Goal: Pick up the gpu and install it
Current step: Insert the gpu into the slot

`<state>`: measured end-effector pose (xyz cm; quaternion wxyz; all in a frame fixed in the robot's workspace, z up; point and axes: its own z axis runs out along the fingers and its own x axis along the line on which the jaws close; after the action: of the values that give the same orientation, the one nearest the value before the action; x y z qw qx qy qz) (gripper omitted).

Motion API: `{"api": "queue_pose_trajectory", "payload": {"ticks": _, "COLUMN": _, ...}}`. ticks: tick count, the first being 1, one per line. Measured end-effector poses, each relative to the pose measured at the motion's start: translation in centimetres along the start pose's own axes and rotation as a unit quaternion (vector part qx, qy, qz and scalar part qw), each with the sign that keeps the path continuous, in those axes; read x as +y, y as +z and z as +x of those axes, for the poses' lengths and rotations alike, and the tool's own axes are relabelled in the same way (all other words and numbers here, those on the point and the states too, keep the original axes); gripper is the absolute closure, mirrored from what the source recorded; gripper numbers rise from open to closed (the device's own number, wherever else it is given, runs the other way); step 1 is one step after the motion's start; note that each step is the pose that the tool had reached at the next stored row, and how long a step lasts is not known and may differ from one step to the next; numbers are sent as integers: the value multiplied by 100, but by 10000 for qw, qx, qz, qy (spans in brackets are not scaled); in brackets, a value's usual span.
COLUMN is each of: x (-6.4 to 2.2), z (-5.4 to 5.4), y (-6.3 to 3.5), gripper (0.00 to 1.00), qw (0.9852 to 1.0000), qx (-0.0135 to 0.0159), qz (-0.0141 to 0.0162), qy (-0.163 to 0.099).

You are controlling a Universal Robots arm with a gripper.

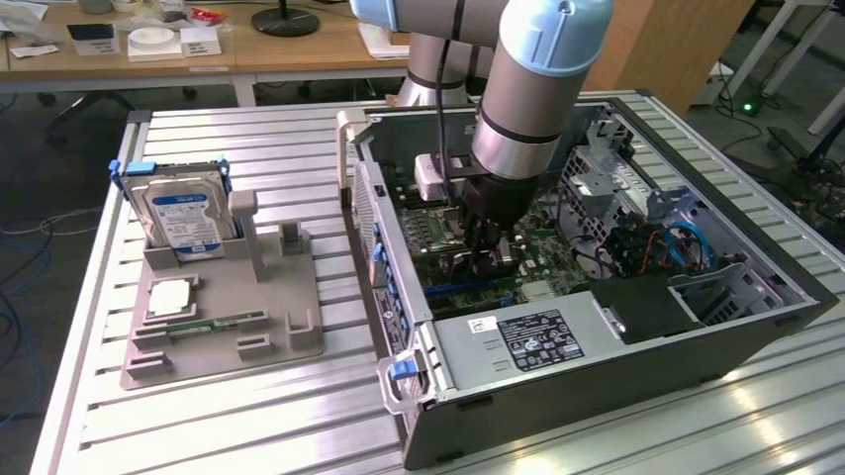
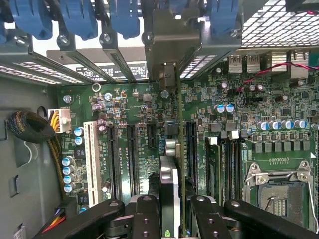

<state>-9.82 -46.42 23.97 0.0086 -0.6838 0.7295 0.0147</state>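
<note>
Arm points straight down — fingers [image 2: 149, 211] clamp the gpu [image 2: 172, 149] edge-on above motherboard [image 2: 124, 104].

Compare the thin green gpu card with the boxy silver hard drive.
The thin green gpu card is circuit board with a cooler and a metal bracket; the boxy silver hard drive carries a blue-white label. The gpu card is clamped in the gripper inside the computer case; the hard drive stands in the grey holder outside it. Both stand on edge.
</note>
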Motion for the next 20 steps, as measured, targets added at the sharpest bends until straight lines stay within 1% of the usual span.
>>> {"api": "queue_pose_trajectory", "payload": {"ticks": 20, "x": -4, "z": -17, "y": 4, "gripper": 71, "qw": 10000, "qx": 0, "qz": -1, "qy": -35}}
